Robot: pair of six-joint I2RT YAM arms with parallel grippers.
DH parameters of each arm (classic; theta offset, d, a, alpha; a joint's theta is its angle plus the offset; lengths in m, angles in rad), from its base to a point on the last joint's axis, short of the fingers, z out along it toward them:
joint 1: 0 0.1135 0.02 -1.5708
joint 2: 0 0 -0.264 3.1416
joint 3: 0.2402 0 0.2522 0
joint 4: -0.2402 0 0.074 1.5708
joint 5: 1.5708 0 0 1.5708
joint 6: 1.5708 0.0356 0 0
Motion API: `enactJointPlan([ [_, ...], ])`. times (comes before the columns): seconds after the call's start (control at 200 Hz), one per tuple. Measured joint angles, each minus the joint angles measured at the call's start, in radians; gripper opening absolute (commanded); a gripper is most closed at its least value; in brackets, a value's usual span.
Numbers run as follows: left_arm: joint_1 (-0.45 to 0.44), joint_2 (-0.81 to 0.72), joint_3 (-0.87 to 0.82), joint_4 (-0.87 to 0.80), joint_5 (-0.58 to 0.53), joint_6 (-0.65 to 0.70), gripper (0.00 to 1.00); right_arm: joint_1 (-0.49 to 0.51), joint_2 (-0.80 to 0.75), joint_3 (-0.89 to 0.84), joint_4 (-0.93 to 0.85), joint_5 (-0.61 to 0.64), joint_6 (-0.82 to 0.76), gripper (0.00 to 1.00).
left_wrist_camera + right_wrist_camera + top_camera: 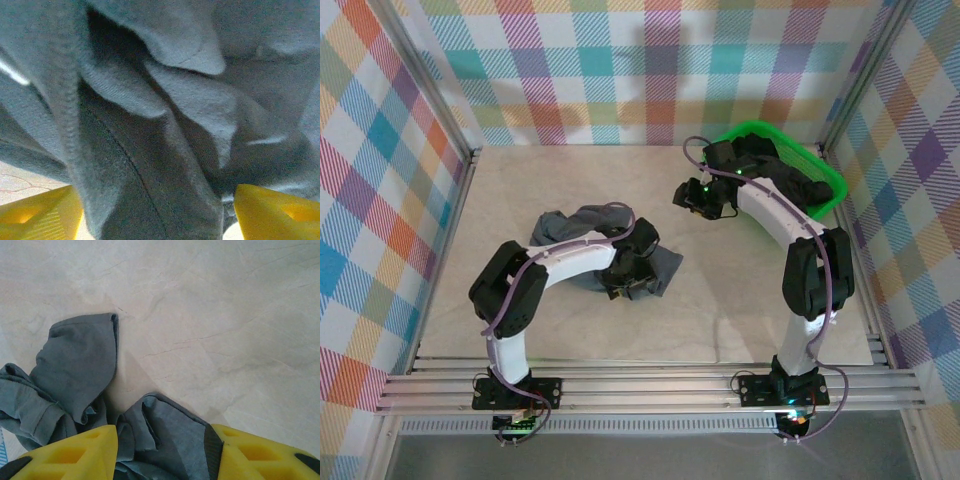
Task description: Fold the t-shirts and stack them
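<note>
A slate blue-grey t-shirt (572, 222) lies crumpled at the middle of the table. My left gripper (628, 282) is down on its right part. In the left wrist view its yellow fingers (40, 215) stand wide apart, open, with folds of the blue-grey t-shirt (165, 150) filling the gap of the gripper (155, 215). My right gripper (688, 198) hovers above bare table between that shirt and the basket, open and holding nothing. Past its tips (162, 455) the same shirt (75, 365) lies on the table. Dark t-shirts (775, 170) are heaped in the basket.
A bright green plastic basket (825, 180) stands at the back right corner, close behind my right arm. Checked walls and metal posts close the table (520, 180) on three sides. Pale tabletop stretches left of and behind the crumpled shirt.
</note>
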Motion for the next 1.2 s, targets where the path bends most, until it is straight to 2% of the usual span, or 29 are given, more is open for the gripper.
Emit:
enactJointPlan([
  [0.04, 0.0, 0.004, 0.0, 0.001, 0.011, -0.019, 0.63, 0.0, -0.002, -0.005, 0.001, -0.003, -0.002, 0.5],
  [0.055, -0.001, 0.005, 0.0, 0.003, 0.013, -0.024, 0.55, 0.0, -0.002, -0.007, 0.001, -0.003, -0.003, 0.5],
  [0.12, -0.001, 0.014, 0.005, 0.003, 0.021, -0.044, 0.1, 0.0, -0.002, -0.016, 0.004, -0.01, -0.004, 0.5],
  [0.15, -0.001, 0.021, 0.011, -0.001, 0.021, -0.049, 0.0, 0.0, -0.002, -0.02, 0.004, -0.013, -0.004, 0.5],
  [0.28, -0.001, 0.011, 0.024, -0.046, -0.028, -0.041, 0.0, 0.0, -0.002, -0.032, 0.007, -0.027, -0.003, 0.49],
  [0.365, 0.0, -0.065, 0.002, -0.102, -0.086, -0.037, 0.0, 0.0, -0.002, -0.036, 0.02, -0.044, 0.002, 0.48],
  [0.53, 0.04, -0.447, -0.146, -0.201, -0.201, -0.03, 0.0, 0.023, 0.047, -0.01, 0.069, -0.078, 0.034, 0.48],
  [0.615, 0.112, -0.658, -0.234, -0.243, -0.243, -0.03, 0.0, 0.066, 0.141, 0.059, 0.087, -0.094, 0.062, 0.5],
  [0.74, 0.222, -0.842, -0.327, -0.313, -0.281, -0.034, 0.0, 0.151, 0.304, 0.2, 0.102, -0.116, 0.102, 0.51],
  [0.96, 0.325, -0.962, -0.37, -0.377, -0.3, -0.029, 0.0, 0.265, 0.511, 0.418, 0.08, -0.142, 0.188, 0.5],
  [1.2, 0.348, -0.966, -0.37, -0.376, -0.306, 0.0, 0.0, 0.286, 0.529, 0.373, 0.061, -0.136, 0.284, 0.54],
])
